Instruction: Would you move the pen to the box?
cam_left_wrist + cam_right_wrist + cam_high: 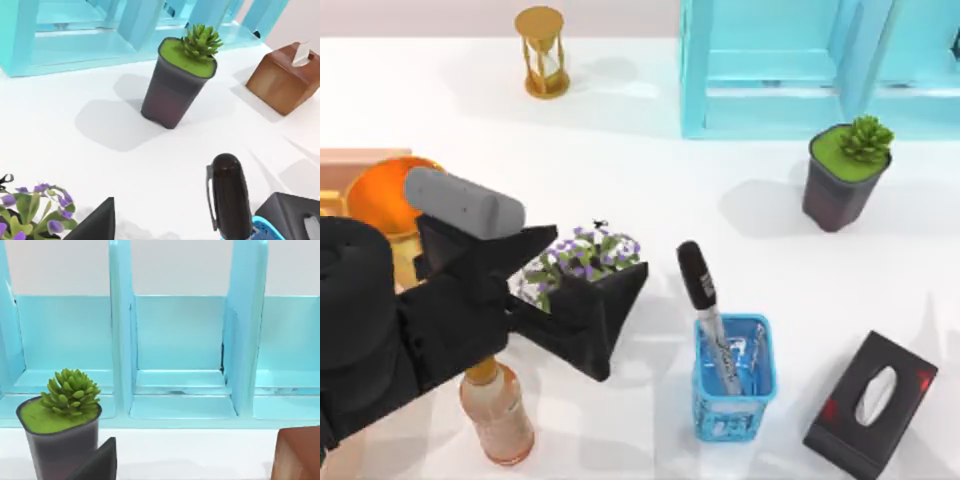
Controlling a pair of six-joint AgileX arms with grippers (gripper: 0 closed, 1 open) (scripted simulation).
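The pen [703,295] stands tilted in a small blue mesh cup [732,385], black cap up and pale barrel down inside. Its cap [227,200] rises close ahead in the left wrist view. My left gripper [625,322] hovers open just left of the pen, level with its cap, one finger [97,222] beside purple flowers. The salmon-pink box [332,195] lies at the far left edge, mostly covered by my left arm. One finger [97,462] of my right gripper points at the cyan shelf.
A gold trophy [385,190] stands by the box and a bottle [498,412] under my left arm. Purple flowers [582,255] sit beside the gripper. Also around: a potted succulent [845,175], black tissue box [872,402], hourglass [542,52], cyan shelf [790,70], and a wooden tissue box [285,80].
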